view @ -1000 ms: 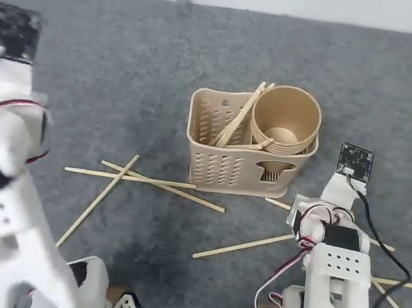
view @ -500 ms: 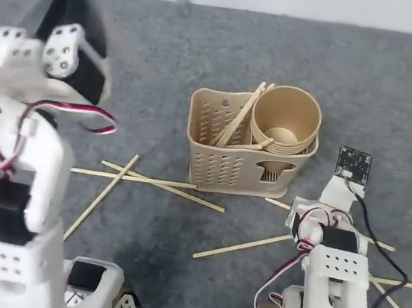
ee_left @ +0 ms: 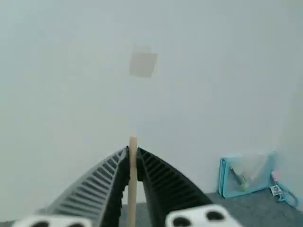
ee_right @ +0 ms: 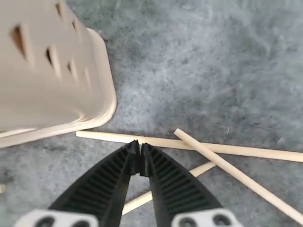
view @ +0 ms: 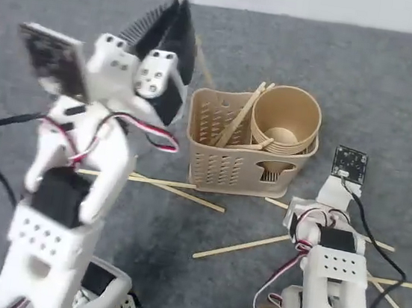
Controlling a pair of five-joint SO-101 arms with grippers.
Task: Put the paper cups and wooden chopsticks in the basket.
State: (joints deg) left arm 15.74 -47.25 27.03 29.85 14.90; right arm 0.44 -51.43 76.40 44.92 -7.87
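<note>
Loose chopsticks (view: 165,183) litter grey carpet (view: 366,76) beside basket (view: 223,164).

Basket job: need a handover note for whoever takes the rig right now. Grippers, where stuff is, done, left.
Left gripper: shut on a chopstick, raised near the basket.
Right gripper: shut, holding nothing, tips low by a loose chopstick next to the basket.
Done: paper cups stacked in the basket, a few chopsticks standing in it.
Left: drop in the held one, then collect the loose ones lying on the carpet on both sides of the basket.
</note>
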